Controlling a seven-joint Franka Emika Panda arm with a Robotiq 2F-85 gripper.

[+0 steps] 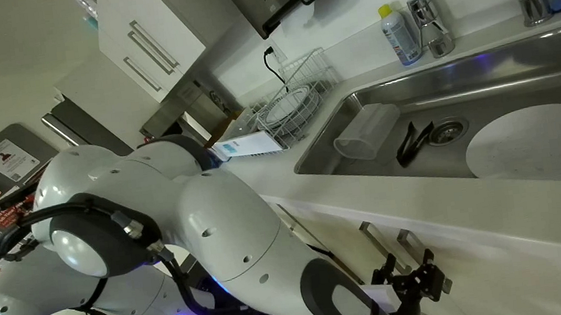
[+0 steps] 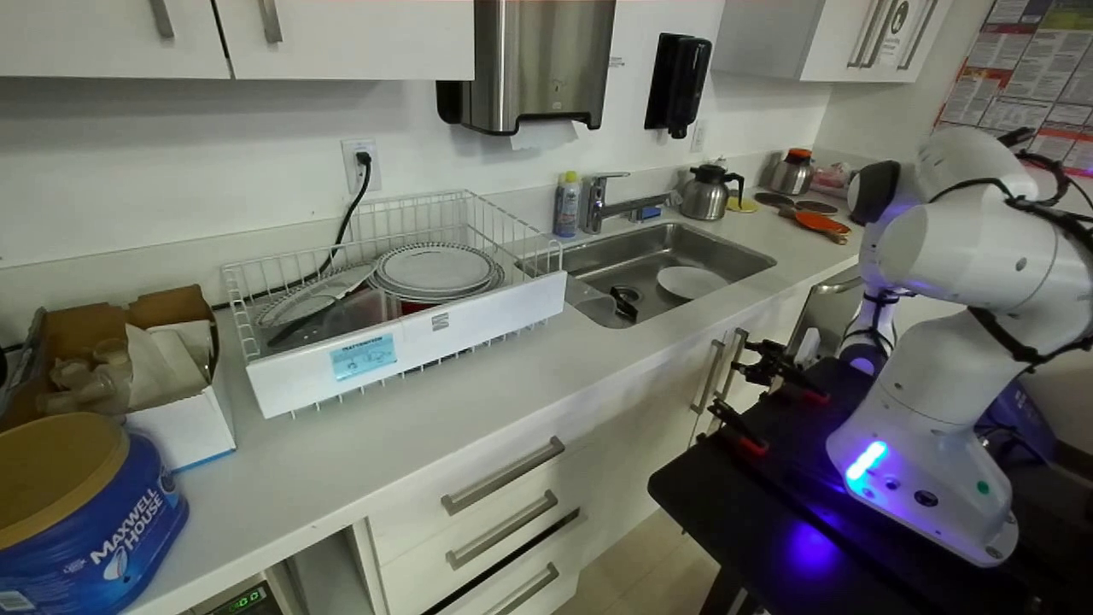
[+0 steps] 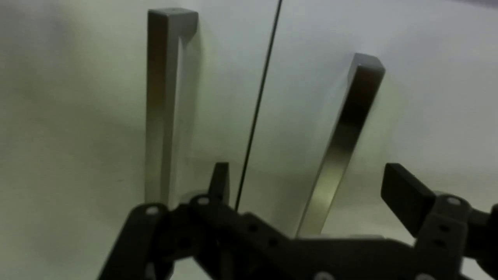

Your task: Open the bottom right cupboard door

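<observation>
Handle point(image 3: 341, 146) of the bottom right cupboard door point(image 3: 420, 128), below the sink point(image 1: 493, 77), between the tips of the released end effector point(image 3: 306, 173) in the wrist view: centre on it, clamp squarely without brushing the neighbouring handle point(image 3: 158, 109), then draw back in an arc, likely rightward.

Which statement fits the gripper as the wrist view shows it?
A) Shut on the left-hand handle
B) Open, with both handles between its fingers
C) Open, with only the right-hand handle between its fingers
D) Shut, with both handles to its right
C: in the wrist view the gripper has its fingers spread to either side of the right-hand bar handle, while the left-hand bar handle appears outside them.
</observation>
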